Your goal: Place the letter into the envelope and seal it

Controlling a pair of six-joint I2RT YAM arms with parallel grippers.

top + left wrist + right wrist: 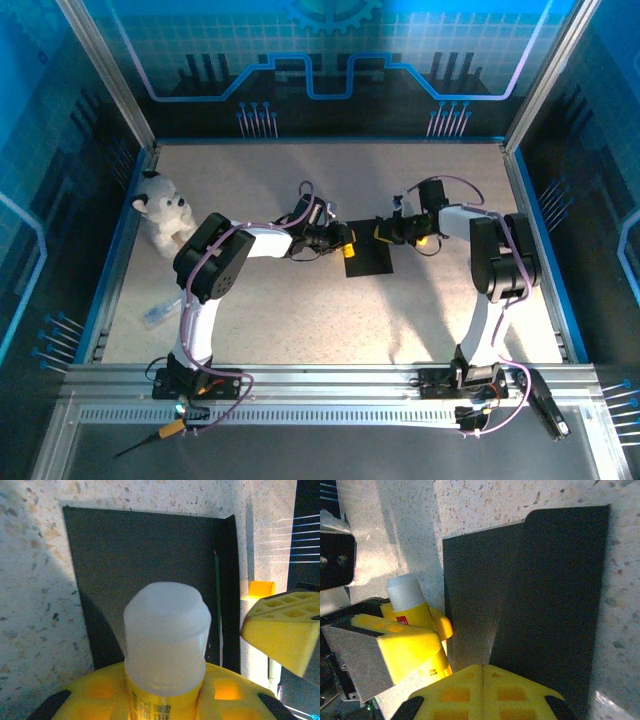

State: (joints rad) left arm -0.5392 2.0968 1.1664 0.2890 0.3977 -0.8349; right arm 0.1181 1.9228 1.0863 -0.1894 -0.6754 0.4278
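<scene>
Speckled table point(250, 300) in a blue-lit booth, plush bear point(163, 208) near the left edge, left gripper point(343, 240) clamped on a glue stick point(166, 635), black envelope point(368, 258) flat mid-table, letter point(217, 590) just a green sliver at its flap fold, right gripper point(482, 672) pinched closed over the envelope's edge

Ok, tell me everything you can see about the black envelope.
The envelope is a matte black paper rectangle lying flat near the middle of the speckled table. A narrow strip along one edge looks like the flap, with a thin green sliver of what may be the letter beside it. The shut right hand sits at one edge, apparently pressing it; the left hand holds an uncapped glue stick over it.
</scene>
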